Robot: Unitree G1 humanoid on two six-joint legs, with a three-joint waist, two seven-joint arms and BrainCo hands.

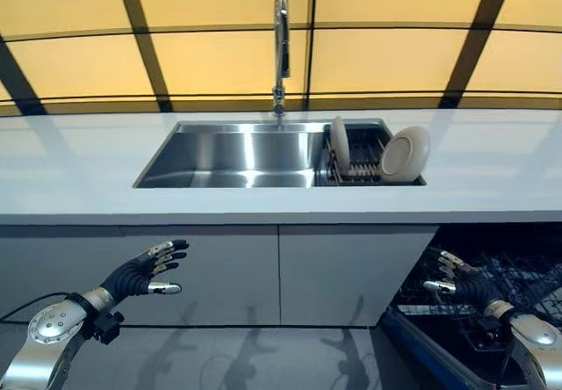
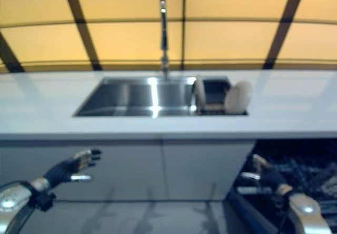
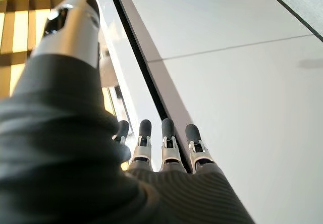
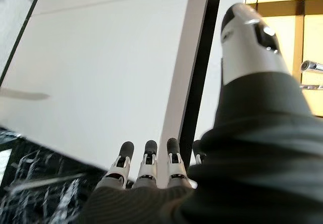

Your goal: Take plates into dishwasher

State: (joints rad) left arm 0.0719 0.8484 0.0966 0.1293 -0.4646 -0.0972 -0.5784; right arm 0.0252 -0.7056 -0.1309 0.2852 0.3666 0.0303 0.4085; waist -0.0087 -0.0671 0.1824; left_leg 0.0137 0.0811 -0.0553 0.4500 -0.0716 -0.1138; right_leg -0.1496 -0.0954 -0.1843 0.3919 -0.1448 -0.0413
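Both plates (image 1: 405, 154) sat in the sink rack (image 1: 356, 169), left hand (image 1: 145, 270) and right hand (image 1: 461, 284) low, fingers spread, empty, probably ahead of reaching up.

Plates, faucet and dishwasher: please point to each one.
Plates (image 1: 406, 155): left eye view, face of the right plate.
Faucet (image 1: 281, 39): left eye view, upright spout.
Dishwasher (image 1: 509, 276): left eye view, dark rack.
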